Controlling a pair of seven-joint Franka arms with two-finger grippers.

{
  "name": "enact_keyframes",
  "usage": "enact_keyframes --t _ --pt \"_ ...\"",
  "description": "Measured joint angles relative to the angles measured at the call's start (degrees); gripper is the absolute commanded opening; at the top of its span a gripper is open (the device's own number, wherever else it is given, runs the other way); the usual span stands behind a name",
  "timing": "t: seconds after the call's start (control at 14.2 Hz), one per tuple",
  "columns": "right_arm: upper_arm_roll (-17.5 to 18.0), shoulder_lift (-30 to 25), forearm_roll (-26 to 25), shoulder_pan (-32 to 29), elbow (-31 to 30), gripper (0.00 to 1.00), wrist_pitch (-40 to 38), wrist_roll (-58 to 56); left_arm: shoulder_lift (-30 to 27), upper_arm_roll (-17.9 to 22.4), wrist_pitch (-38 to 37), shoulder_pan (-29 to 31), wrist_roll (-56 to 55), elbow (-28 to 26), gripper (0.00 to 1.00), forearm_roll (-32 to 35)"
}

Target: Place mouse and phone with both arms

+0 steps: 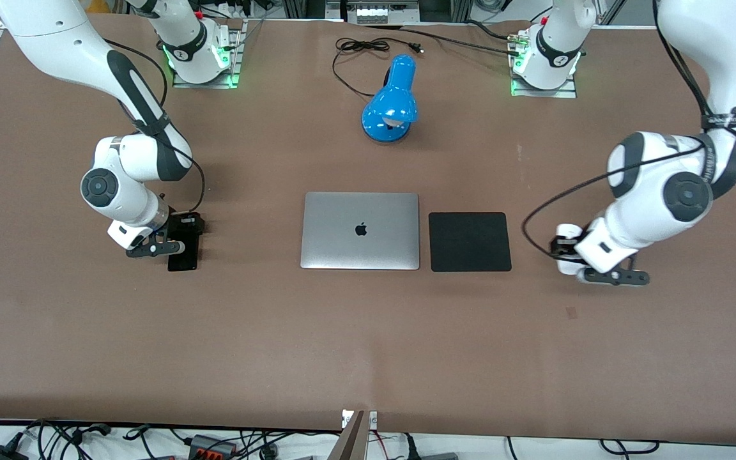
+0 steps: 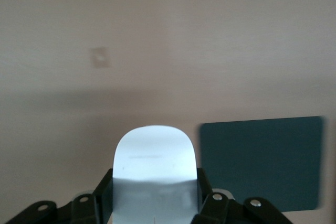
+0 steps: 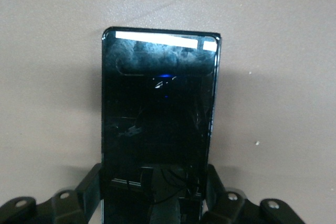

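The white mouse (image 1: 568, 231) sits between the fingers of my left gripper (image 1: 566, 250), well above the table at the left arm's end, beside the black mouse pad. In the left wrist view the gripper (image 2: 155, 198) is shut on the mouse (image 2: 155, 150), with both fingers pressed against its sides. The black phone (image 1: 183, 259) is at the right arm's end, down at table level. My right gripper (image 1: 184, 229) is over its farther end. In the right wrist view the gripper (image 3: 155, 192) is shut on the phone (image 3: 160, 103), with its fingers against both long edges.
A closed silver laptop (image 1: 360, 230) lies mid-table with the square black mouse pad (image 1: 469, 241) beside it, which also shows in the left wrist view (image 2: 261, 162). A blue desk lamp (image 1: 390, 102) and its black cable (image 1: 361, 48) lie farther from the camera. A small tape mark (image 1: 571, 312) is near the left gripper.
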Motion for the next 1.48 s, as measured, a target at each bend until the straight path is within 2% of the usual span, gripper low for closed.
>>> enact_keyframes --t 0.21,0.35,0.56,0.85,0.92,0.99,1.06,1.13,1.2,1.48 --pt "0.21 -0.32 0.0 0.2 0.52 0.0 -0.37 0.01 1.8 -0.94 -0.11 -5.67 -10.13 -0.34 0.42 0.99" --pt "2.75 -1.92 0.01 0.51 2.91 0.0 -4.93 3.9 4.07 -1.01 1.5 -9.09 -16.98 -0.68 0.42 7.8" --pt "7.22 -4.09 0.01 4.32 7.56 0.0 -10.22 15.65 7.79 -1.07 9.41 -12.06 -27.1 -2.74 0.42 15.89" --pt "7.98 -0.88 0.0 12.03 8.2 0.0 -6.21 25.66 10.77 -0.83 21.6 -12.26 -29.22 -7.65 0.44 16.93" --pt "7.98 0.69 0.0 12.74 8.2 0.0 -4.62 26.47 11.18 -0.71 23.52 -12.03 -29.26 -8.74 0.54 16.93" --pt "7.96 2.16 0.0 12.96 8.22 0.0 -3.6 26.65 11.41 -0.68 24.46 -11.82 -29.26 -9.42 0.81 16.93" --pt "7.91 3.29 -0.01 12.96 8.29 0.17 -3.04 26.65 11.46 -0.67 24.68 -11.74 -29.26 -9.71 1.0 16.93" --pt "7.86 4.04 -0.05 12.96 8.36 0.67 -2.82 26.65 11.46 -0.68 24.75 -11.74 -29.27 -9.76 1.0 16.93" --pt "7.86 4.41 -0.08 12.96 8.44 1.0 -2.76 26.65 11.43 -0.68 24.92 -11.74 -29.28 -9.69 1.0 16.93" --pt "7.71 4.36 -0.15 12.91 9.49 1.0 -2.75 26.65 10.04 -0.57 24.83 -11.5 -29.26 -9.07 1.0 16.94"
